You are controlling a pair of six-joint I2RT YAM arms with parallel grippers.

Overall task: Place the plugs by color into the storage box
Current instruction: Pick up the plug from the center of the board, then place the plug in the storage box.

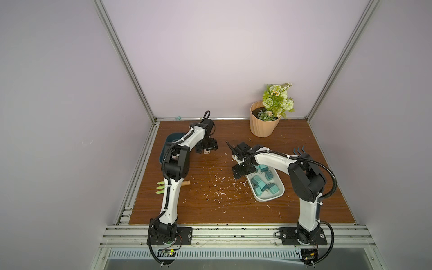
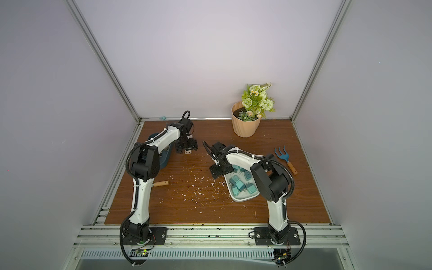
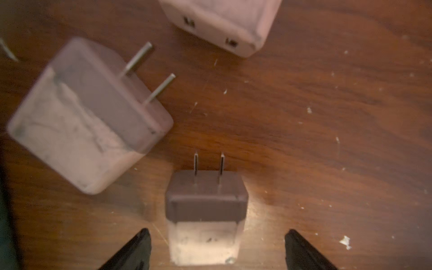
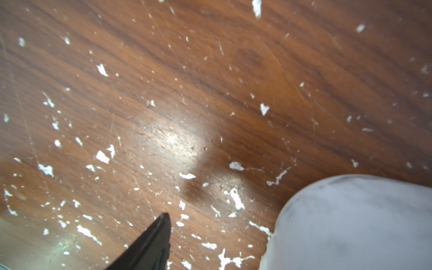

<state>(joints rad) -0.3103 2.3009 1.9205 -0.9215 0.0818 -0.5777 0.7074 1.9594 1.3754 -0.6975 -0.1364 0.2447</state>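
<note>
One pinkish plug (image 3: 205, 210) points prongs away from left gripper (image 3: 217, 231); jaws spread, untouching.

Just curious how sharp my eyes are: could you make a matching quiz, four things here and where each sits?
Things: 1 teal plugs; 2 pink plug; 3 pot; 4 rake.
Places: A inside the open left gripper; B back of the table; C in the white tray; D table's right side.
Pairs: 1-C; 2-A; 3-B; 4-D.
</note>
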